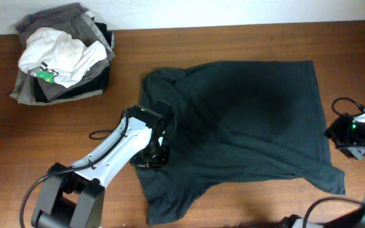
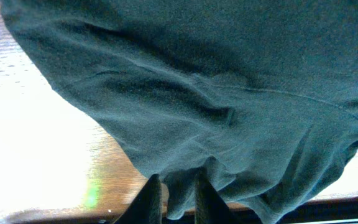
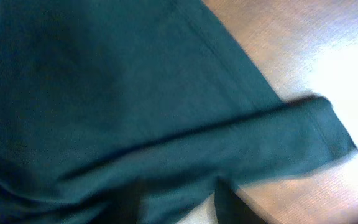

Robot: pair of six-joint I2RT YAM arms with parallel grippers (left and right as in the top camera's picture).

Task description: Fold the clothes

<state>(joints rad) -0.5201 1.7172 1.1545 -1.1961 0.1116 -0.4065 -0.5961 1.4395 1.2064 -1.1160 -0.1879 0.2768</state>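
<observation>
The T-shirt [image 1: 246, 120] lies spread, dark and mostly flat, on the tabletop [image 1: 56, 139], right of centre. Its long span runs from the left arm's side across to the right arm's, so each arm stands at one end of it. The straight edge faces the right arm; the more rumpled end, with a flap trailing toward the near edge, faces the left. The left end effector [image 1: 151, 155] is above that rumpled border, and in its wrist view the two fingers [image 2: 149, 200] stand close together with the cloth lying below them, the rest of the shirt stretching away ahead. The right end effector [image 1: 349, 134] is at the opposite border, just beside the straight edge, with the shirt lying away from it toward the left arm. A fold along the span would, I judge, turn on both ends being lifted together. The right wrist view is smeared: a folded-over hem crosses it and dark finger shapes [image 3: 229, 208] show at the bottom, but I cannot tell whether they have closed on cloth or only stand over it. From overhead the left arm covers its own fingers. A heap of white [image 1: 59, 56] and grey garments [image 1: 24, 88] sits well apart at the far left corner.
</observation>
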